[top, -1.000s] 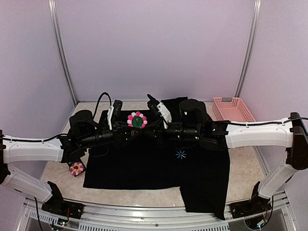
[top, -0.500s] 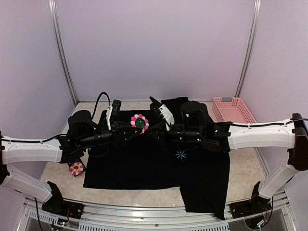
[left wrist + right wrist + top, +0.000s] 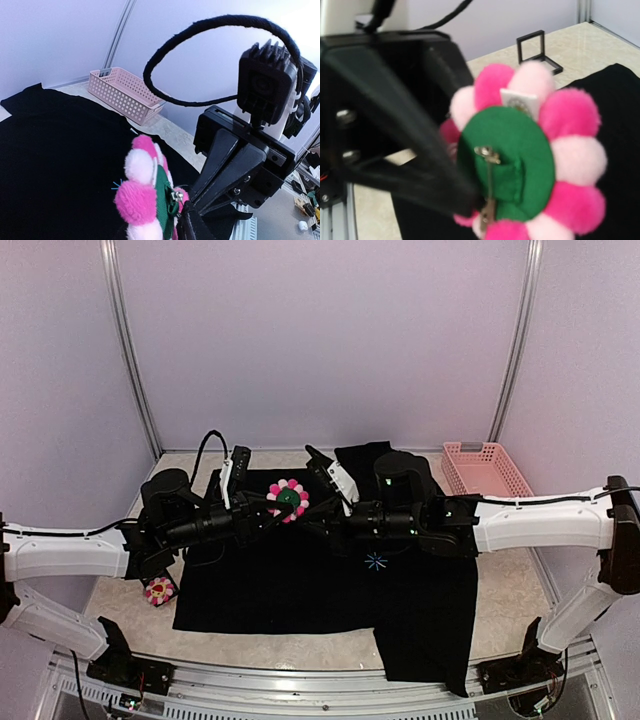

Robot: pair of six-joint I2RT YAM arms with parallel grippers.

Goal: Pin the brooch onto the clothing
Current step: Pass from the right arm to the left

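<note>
The brooch (image 3: pixel 288 498) is held in the air above the far part of the shirt (image 3: pixel 300 580), between the two arms and clear of the cloth. Its pink and white petals ring a green back (image 3: pixel 512 170), which faces the right wrist camera. A thin metal pin (image 3: pixel 489 180) lies down the middle of that back, and a small white tag (image 3: pixel 519 102) sits at its top edge. The left hand (image 3: pixel 274 504) reaches in from the left and pinches the brooch at its rim, its dark fingers narrowing to a point at the flower's lower edge in the right wrist view. The right hand (image 3: pixel 308 506) comes in from the other side with its fingers pressed together. In the left wrist view its tips meet the green back close to the pin, though I cannot tell whether they grip the pin itself. The shirt lies spread on the bench (image 3: pixel 510 590), black, with a small light-blue starburst mark (image 3: pixel 376 561) beneath the right arm and one corner reaching toward the near edge. A second flower brooch (image 3: pixel 159 590) lies just off the shirt's left edge, under the left arm. A pink basket (image 3: pixel 485 468) stands at the far right, beside the shirt.
</note>
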